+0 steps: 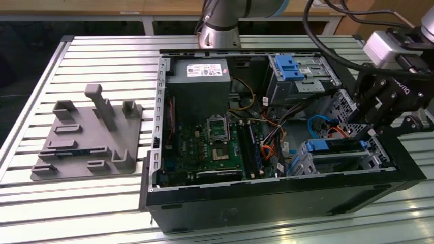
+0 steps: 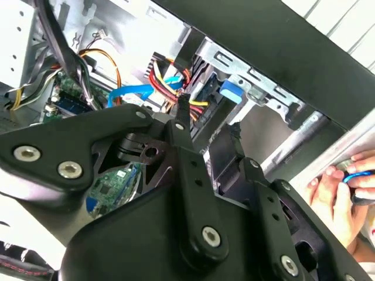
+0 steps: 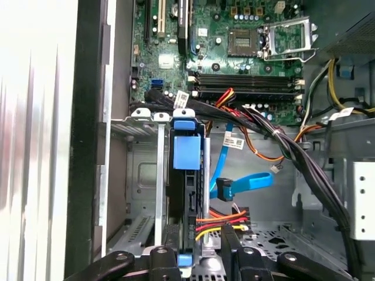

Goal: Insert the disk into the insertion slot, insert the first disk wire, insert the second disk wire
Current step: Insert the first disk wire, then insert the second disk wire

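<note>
A ribbed metal table (image 1: 101, 51) holds an open computer case (image 1: 271, 198). The gripper (image 3: 198, 249), jaws spread, hangs over the disk (image 3: 187, 158) seated in its slot (image 3: 140, 170).

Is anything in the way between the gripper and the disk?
Nothing visible. The gripper is right at the disk, which sits in the slot. Some red and yellow wires and a blue cable lie close beside the disk, not between the two.

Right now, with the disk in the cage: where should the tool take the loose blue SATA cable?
Probably by its dark connector head, from the open case side: it looks like the rigid part and hangs free beside the disk. The ribbon would flex.
</note>
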